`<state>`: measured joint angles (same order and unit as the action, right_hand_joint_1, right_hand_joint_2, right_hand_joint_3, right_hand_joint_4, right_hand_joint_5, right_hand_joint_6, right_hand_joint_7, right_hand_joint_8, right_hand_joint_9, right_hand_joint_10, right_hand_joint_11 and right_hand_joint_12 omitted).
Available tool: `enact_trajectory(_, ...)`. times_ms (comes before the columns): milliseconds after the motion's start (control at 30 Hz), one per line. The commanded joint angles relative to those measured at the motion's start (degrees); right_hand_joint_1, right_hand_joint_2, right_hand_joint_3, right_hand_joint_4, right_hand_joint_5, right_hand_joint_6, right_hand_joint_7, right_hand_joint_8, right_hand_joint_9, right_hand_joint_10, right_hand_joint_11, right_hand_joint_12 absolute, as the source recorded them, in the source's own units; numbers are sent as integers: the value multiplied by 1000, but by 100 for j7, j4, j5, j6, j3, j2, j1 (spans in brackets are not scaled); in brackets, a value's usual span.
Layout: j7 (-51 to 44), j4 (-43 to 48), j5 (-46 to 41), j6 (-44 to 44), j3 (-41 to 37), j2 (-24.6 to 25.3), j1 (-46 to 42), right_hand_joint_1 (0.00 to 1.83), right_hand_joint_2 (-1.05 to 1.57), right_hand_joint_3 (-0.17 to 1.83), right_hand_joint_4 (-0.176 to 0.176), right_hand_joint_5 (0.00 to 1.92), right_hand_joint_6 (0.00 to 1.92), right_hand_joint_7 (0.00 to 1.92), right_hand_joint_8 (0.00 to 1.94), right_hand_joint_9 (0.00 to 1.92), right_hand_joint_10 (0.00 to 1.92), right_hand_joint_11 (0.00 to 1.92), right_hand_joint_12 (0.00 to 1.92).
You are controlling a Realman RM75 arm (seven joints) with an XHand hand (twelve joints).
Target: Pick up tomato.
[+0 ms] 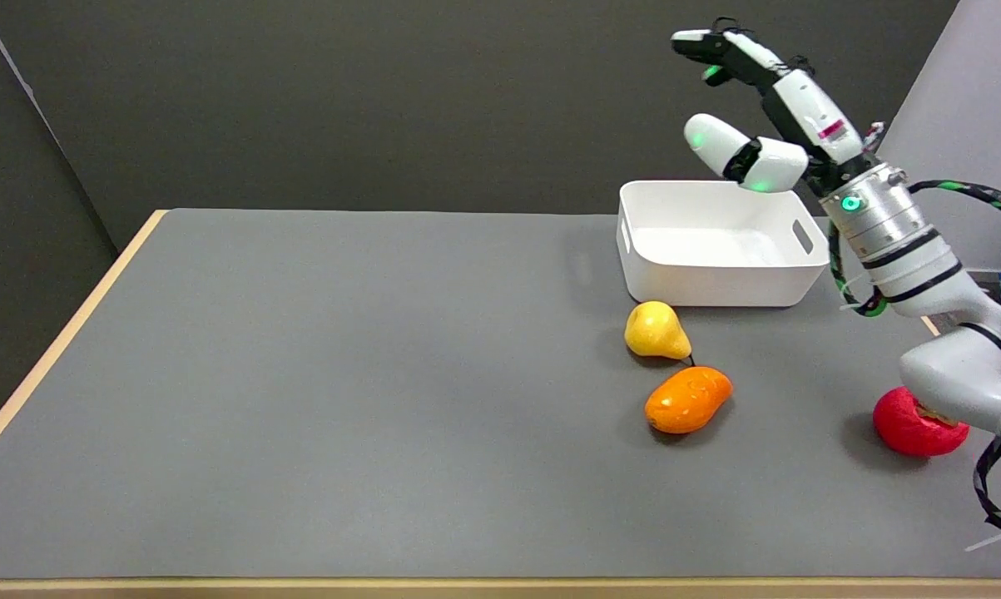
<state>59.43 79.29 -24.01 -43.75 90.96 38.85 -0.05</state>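
A bin [721, 245] is standing toward the table's [342, 399] far right. Just in front of its near wall a pear [655, 331] is lying, and just in front of that, slightly to the right, a mango [687, 399] is lying, the two nearly touching. Well to the right of the mango the tomato [912, 426] is sitting near the table's right edge, partly hidden under the right arm [958, 378]. The right hand [766, 108] is hanging in the air above the bin's far right corner.
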Motion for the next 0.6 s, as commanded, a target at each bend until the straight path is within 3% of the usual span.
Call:
enact_trajectory(33, -1264, 422, -773, 521, -2566, 476, -2251, 314, 638, 874, 109, 258, 502, 322, 334, 186, 615, 150, 1265)
enact_trajectory(233, -1456, 701, -651, 563, -3953, 1026, -3545, 345, 631, 872, 106, 267, 513, 345, 349, 205, 652, 157, 1276)
enact_trajectory(600, -1400, 1211, -280, 562, -4977, 1623, -5190, 355, 628, 877, 106, 276, 527, 373, 371, 230, 677, 178, 1299)
